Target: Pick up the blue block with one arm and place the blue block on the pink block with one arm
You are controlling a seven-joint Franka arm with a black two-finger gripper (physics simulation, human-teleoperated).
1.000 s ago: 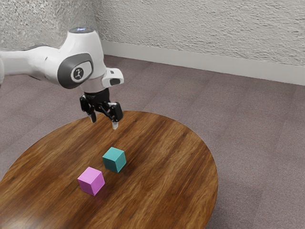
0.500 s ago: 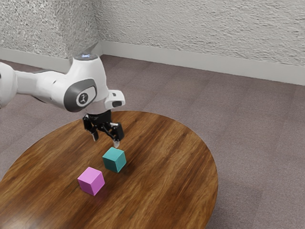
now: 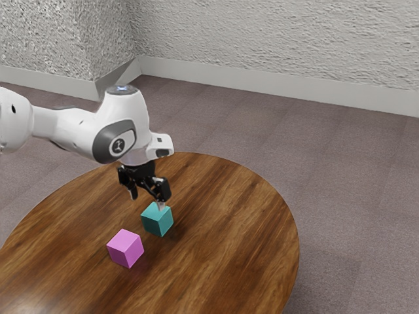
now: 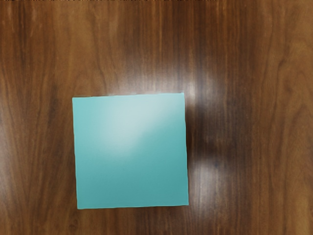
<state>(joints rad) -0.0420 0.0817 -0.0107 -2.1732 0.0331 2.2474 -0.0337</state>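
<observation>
A white robot arm reaches in from the upper left of the exterior view over a round wooden tabletop. Its black jaws are spread wide, poised directly above the blue block with their tips close over its top and not gripping it. The teal-blue cube sits flat on the wood, left of the frame's centre. The pink block rests near it, toward the lower left, with bare wood between the two. Seen from the wrist camera, the blue block shows its top face square beneath the hand, against dark wood grain.
</observation>
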